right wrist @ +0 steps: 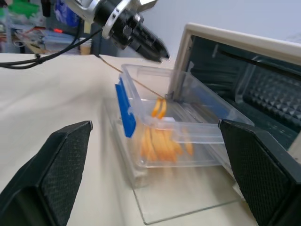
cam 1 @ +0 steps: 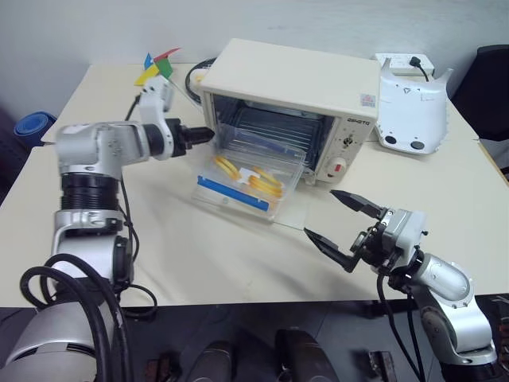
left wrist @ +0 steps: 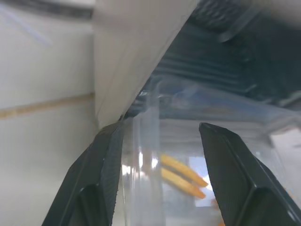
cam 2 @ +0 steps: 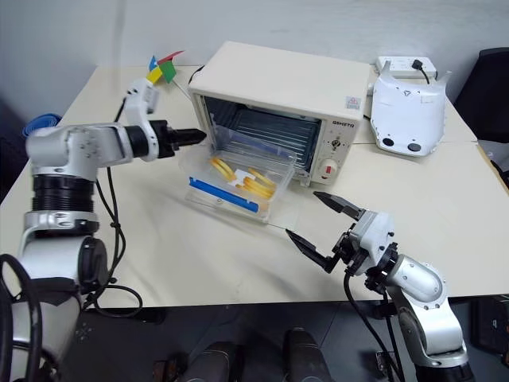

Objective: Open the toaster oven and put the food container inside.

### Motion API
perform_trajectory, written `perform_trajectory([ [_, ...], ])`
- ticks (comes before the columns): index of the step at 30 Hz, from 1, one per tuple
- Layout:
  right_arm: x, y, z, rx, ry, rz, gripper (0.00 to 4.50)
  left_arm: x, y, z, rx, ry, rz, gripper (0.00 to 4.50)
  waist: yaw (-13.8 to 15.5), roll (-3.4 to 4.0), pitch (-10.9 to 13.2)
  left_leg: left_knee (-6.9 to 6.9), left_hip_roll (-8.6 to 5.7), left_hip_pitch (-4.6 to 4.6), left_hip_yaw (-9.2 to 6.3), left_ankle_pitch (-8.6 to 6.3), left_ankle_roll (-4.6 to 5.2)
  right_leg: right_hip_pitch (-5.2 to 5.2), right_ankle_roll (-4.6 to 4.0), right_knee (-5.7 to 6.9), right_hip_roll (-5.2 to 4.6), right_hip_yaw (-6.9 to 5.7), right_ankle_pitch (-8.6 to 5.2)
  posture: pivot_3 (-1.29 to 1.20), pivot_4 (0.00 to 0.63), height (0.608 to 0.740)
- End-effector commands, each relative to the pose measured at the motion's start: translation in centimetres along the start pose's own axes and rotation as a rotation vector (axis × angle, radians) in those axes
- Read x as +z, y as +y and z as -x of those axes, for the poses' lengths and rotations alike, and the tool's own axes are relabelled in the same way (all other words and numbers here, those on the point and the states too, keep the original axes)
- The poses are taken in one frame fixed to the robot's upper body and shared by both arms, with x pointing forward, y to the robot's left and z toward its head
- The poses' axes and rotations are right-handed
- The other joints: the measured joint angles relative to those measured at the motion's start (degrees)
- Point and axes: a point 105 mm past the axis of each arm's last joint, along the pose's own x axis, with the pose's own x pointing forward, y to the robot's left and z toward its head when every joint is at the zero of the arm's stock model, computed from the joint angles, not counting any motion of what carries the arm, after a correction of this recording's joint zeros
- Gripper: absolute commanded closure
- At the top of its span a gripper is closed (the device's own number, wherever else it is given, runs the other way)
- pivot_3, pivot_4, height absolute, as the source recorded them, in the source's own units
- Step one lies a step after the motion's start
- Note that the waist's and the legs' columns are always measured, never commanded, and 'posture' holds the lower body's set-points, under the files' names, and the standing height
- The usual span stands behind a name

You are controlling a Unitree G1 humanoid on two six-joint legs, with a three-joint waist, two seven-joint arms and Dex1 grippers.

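The cream toaster oven (cam 1: 294,76) stands open at the table's back middle, its glass door (cam 1: 306,213) lying flat on the tabletop. The clear food container (cam 1: 246,179), with a blue clip strip (cam 1: 232,193) and orange food, rests tilted on the door, its far end just inside the oven mouth. My left gripper (cam 1: 208,135) points at the container's back left corner beside the oven's left front edge. In the left wrist view its fingers (left wrist: 106,155) stand apart around the clear wall. My right gripper (cam 1: 320,212) hovers wide open and empty, front right of the door.
A white curved device with two holes (cam 1: 413,107) sits right of the oven, a power strip (cam 1: 404,60) behind it. Coloured paper pieces (cam 1: 155,68) and a black cable (cam 1: 195,76) lie at the back left. A dark chair (cam 1: 489,79) stands beyond the table's right edge.
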Motion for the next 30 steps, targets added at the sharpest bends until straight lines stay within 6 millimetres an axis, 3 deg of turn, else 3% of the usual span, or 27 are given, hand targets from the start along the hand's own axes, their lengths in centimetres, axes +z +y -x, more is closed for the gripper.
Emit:
perform_trajectory([
  [1,-0.1,2.0,-1.6,0.089,0.049,-0.045,0.87,-0.3,-1.0,3.8,-0.229,-0.067,-0.350,2.42,-0.4,0.03,0.0,-0.02,0.02,0.00,-0.03,0.01,-0.02,-0.01,-0.01,0.00,0.00,-0.04,0.00,0.00,0.150,0.740],
  [4,-1.8,2.9,-2.5,0.107,0.140,-0.047,1.84,-4.4,1.0,5.3,-0.251,0.084,-0.505,3.28,-0.1,0.04,0.0,-0.01,0.01,0.01,-0.06,0.02,-0.04,0.03,-0.03,-0.06,-0.02,-0.07,-0.01,0.00,0.150,0.740],
  [8,-3.6,2.7,-4.4,0.050,0.193,-0.052,3.25,-8.1,0.1,5.6,-0.417,0.123,-0.552,4.49,1.4,0.02,0.0,0.20,-0.05,-0.08,-0.18,-0.01,0.06,0.15,-0.03,-0.13,-0.06,-0.11,-0.01,0.00,0.150,0.740],
  [12,-4.9,2.6,-6.1,0.015,0.212,-0.052,4.49,-9.3,-1.2,4.0,-0.471,0.082,-0.539,4.50,2.4,0.01,0.0,0.25,-0.12,-0.13,-0.26,-0.05,0.16,0.20,-0.02,-0.17,-0.11,-0.18,-0.01,0.00,0.150,0.740],
  [18,-5.6,0.1,-7.6,-0.127,0.207,-0.024,4.49,-8.7,-2.9,0.6,-0.441,-0.029,-0.468,4.50,1.8,0.00,0.0,0.25,-0.14,-0.15,-0.24,-0.05,0.18,0.10,0.00,-0.08,-0.09,-0.17,0.00,0.00,0.150,0.740],
  [30,-5.9,-6.8,-9.5,-0.295,0.183,0.063,4.49,-6.7,-1.4,-3.6,-0.144,-0.258,-0.363,4.50,0.0,0.00,0.0,0.22,-0.11,-0.19,-0.06,-0.01,0.10,-0.15,0.00,0.11,-0.06,-0.08,0.00,0.00,0.150,0.740],
])
